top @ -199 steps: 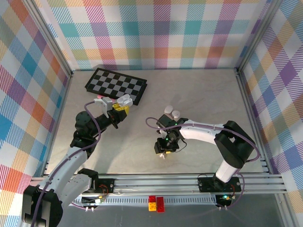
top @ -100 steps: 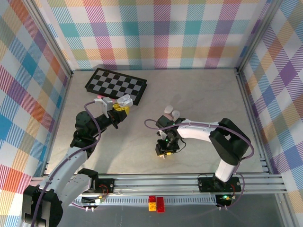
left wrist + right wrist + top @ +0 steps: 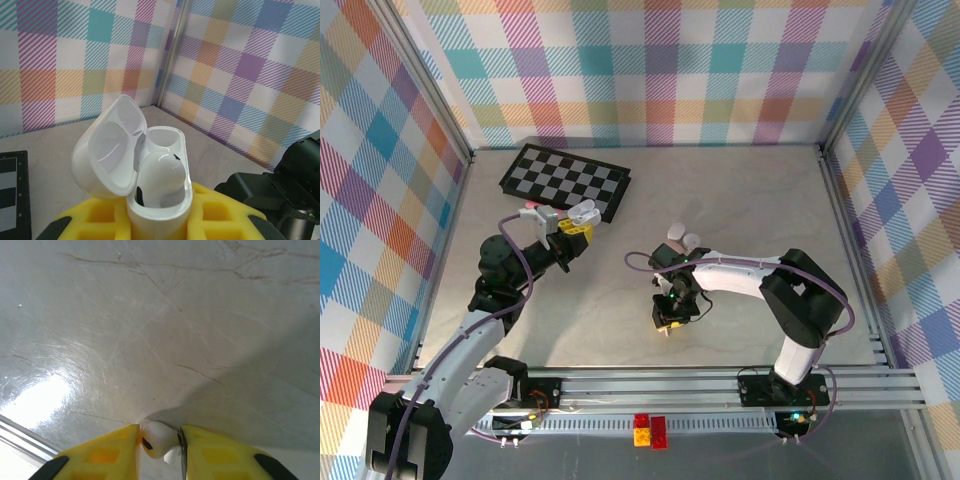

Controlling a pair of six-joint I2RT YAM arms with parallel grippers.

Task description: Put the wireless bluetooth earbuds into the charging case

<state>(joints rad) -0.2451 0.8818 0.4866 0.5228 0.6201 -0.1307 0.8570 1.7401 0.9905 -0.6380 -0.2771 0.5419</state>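
- Earbuds are split between the two arms: one white earbud (image 3: 159,439) sits at the table (image 3: 760,200) surface, between the yellow fingers (image 3: 102,457) of the right claw (image 3: 666,322).
- That claw is still part open around the earbud and points down, low over the near middle of the table.
- A second bud (image 3: 162,180) lies in the nearer well of the case (image 3: 159,202); the farther well (image 3: 162,142) is bare.
- The case is white with its lid (image 3: 107,152) swung open to the left in the wrist view.
- The left claw (image 3: 572,228) is closed on the case's lower body and holds it above the table, left of centre, just in front of the chessboard (image 3: 563,180).
- The two claws are well apart.
- A pinkish pebble (image 3: 676,232) and a white pebble (image 3: 693,240) lie touching on the table, just behind the right arm's wrist.
- The chessboard lies flat at the far left of the table.
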